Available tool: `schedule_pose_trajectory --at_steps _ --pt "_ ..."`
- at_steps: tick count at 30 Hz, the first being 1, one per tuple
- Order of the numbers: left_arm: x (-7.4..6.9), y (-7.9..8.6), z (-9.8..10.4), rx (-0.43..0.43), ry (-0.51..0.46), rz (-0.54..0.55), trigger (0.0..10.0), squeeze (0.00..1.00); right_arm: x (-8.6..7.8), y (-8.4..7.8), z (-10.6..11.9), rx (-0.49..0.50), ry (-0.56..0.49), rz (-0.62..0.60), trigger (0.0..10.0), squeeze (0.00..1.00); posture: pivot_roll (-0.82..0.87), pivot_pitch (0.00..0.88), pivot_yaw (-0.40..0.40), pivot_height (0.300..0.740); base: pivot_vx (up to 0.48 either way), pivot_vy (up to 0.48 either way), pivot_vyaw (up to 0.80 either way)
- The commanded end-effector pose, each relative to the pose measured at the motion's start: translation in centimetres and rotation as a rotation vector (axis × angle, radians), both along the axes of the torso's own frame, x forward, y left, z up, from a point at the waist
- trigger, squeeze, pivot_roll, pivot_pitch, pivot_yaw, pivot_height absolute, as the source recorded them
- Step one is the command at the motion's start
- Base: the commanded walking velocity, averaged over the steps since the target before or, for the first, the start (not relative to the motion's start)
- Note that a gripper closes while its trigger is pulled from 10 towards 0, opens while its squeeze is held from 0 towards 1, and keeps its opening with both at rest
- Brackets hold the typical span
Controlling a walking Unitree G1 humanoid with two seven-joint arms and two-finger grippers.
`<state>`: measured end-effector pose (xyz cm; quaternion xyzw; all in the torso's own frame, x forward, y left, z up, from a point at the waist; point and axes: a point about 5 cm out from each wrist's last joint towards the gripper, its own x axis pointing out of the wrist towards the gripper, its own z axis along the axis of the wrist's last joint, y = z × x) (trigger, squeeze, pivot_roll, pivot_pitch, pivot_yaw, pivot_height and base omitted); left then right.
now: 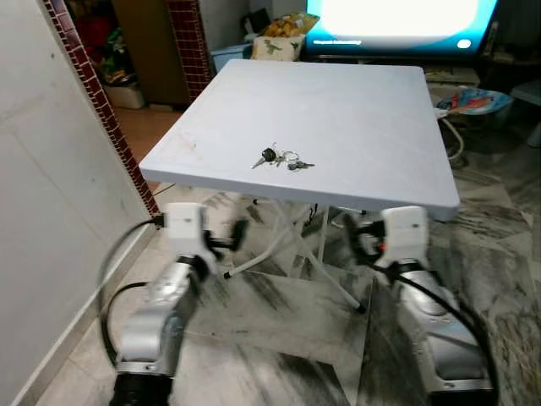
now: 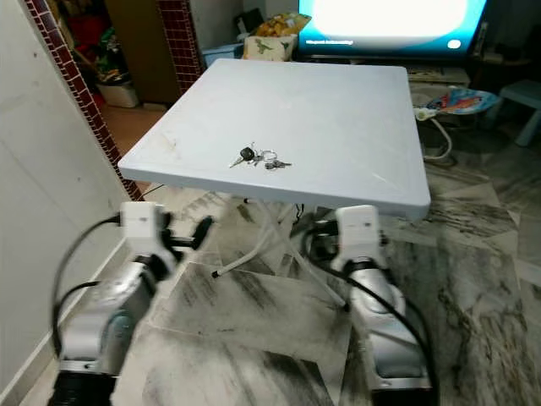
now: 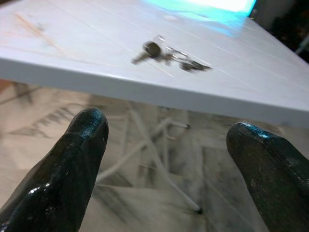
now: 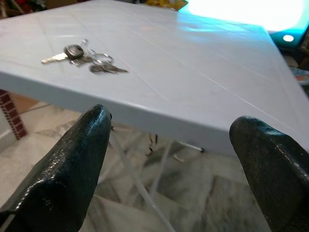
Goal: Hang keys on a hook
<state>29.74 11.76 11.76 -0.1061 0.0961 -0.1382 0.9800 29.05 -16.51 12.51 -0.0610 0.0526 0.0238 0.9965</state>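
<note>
keys [image 1: 282, 159] | lying on table [image 1: 372, 110] | near front edge

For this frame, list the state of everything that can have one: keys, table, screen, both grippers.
Keys: lying loose on the table near its front edge, not held.
Table: unfolded, standing on the floor.
Screen: switched on, glowing bright.
Left gripper: fingers open, holding nothing, slightly above and before the table's front edge.
Right gripper: fingers open, holding nothing, slightly above and before the table's front edge.
</note>
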Motion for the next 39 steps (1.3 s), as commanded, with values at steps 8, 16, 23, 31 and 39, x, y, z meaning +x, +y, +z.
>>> schedule_pose_trajectory --at_steps 8,16,23,31,39 --pt "0.04 1.08 0.0 0.016 0.002 0.025 10.0 0.0 0.01 1.23 0.2 0.013 -0.014 0.04 10.0 0.0 -0.01 0.044 0.067 0.74 0.412 0.0 0.0" --pt "0.08 1.04 0.03 0.016 0.002 0.021 10.0 0.0 0.03 1.29 0.18 0.014 -0.017 0.038 10.0 0.0 -0.01 0.044 0.07 0.74 0.425 0.0 0.0" --pt "0.15 1.04 0.05 0.014 0.004 0.024 10.0 0.0 0.04 1.28 0.13 0.014 -0.015 0.039 10.0 0.0 -0.01 0.045 0.07 0.74 0.354 0.251 0.0" --pt "0.16 0.87 0.04 0.015 0.005 0.02 10.0 0.0 0.06 1.31 0.12 0.014 -0.017 0.037 10.0 0.0 0.0 0.044 0.07 0.74 0.303 0.374 0.0" --pt "0.27 0.82 0.02 0.011 0.009 0.027 10.0 0.0 0.09 1.26 0.1 0.014 -0.017 0.036 10.0 0.0 -0.01 0.043 0.07 0.74 0.073 0.142 0.0"
